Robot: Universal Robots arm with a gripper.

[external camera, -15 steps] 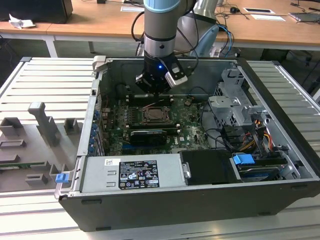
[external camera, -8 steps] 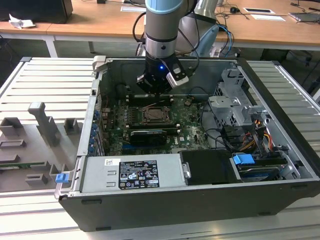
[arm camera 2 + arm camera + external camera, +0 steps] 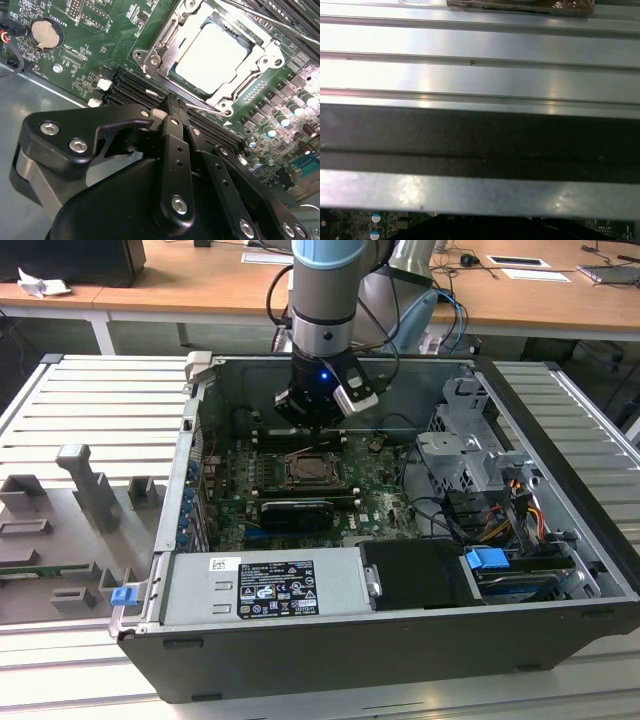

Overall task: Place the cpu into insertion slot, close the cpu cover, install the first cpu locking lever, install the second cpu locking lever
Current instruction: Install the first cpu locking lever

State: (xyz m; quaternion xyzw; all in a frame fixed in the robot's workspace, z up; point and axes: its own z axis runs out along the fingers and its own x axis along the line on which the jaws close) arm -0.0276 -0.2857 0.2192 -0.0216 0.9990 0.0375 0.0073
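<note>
Black gripper point(image 3: 172, 107) fingers are pressed together above the cpu cover point(image 3: 150, 55), which frames the seated cpu point(image 3: 212, 57); board lettering is too small to read.

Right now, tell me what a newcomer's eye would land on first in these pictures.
First, the open computer case in the exterior view, with the arm's gripper lowered inside it above the green motherboard. In the second wrist view, the pale cpu sits in the insertion slot, framed by the silvery cpu cover lying closed around it. A thin locking lever runs past the socket's far side.
</note>
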